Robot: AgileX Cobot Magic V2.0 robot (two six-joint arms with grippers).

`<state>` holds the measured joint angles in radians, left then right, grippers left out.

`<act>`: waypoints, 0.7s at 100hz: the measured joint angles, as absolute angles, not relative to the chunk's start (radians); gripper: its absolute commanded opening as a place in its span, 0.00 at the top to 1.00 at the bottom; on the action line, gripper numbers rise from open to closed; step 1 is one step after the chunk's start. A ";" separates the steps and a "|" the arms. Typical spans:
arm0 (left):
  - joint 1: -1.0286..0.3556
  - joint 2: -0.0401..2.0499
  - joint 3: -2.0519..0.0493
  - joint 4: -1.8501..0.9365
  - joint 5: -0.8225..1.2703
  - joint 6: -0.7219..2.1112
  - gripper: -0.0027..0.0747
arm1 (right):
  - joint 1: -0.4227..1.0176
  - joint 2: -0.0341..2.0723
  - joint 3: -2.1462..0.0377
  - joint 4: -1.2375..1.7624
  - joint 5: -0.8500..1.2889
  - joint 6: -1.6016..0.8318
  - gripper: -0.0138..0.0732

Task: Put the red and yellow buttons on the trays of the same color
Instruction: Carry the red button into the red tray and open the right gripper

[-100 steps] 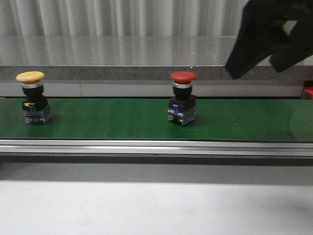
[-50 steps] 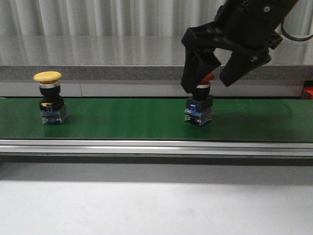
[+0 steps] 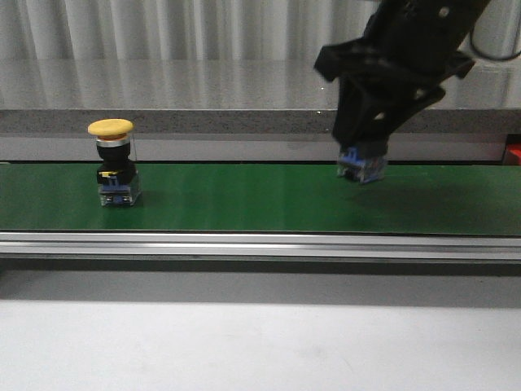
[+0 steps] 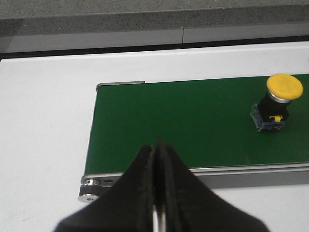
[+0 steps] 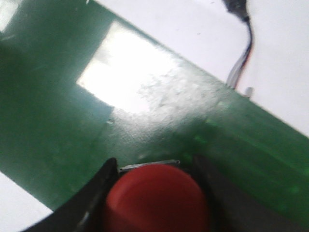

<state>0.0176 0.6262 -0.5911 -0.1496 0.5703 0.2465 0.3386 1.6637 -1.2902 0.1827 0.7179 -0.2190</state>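
My right gripper (image 3: 370, 134) is shut on the red button (image 5: 157, 198), whose red cap fills the gap between the black fingers (image 5: 91, 198) in the right wrist view. In the front view only its blue-and-clear base (image 3: 361, 167) shows below the fingers, lifted just off the green belt (image 3: 244, 199). The yellow button (image 3: 114, 161) stands upright on the belt at the left; the left wrist view also shows the yellow button (image 4: 279, 101). My left gripper (image 4: 158, 193) is shut and empty, over the white table near the belt's end. Only an edge of what is likely the red tray is in view, at the far right.
The conveyor's metal rail (image 3: 260, 244) runs along the belt's front, with white table (image 3: 260, 342) before it. A grey ledge (image 3: 163, 122) lies behind. What is likely the red tray shows at the far right edge. A cable (image 5: 241, 53) lies beside the belt.
The right gripper came down over the red button, shut on it and lifted it slightly. The yellow button has ridden rightward along the belt.
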 measured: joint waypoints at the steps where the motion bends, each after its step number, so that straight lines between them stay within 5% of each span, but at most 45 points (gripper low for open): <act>1: 0.018 0.626 -0.591 -0.150 0.570 0.247 0.99 | 0.333 1.662 -1.296 0.181 0.730 -0.219 0.64; 29: 0.018 0.625 -0.591 -0.150 0.570 0.247 0.99 | -0.033 1.643 -1.499 0.158 0.854 -0.206 0.64; 70: 0.018 0.625 -0.591 -0.150 0.570 0.247 0.99 | -0.531 1.721 -1.527 0.150 0.727 -0.084 0.64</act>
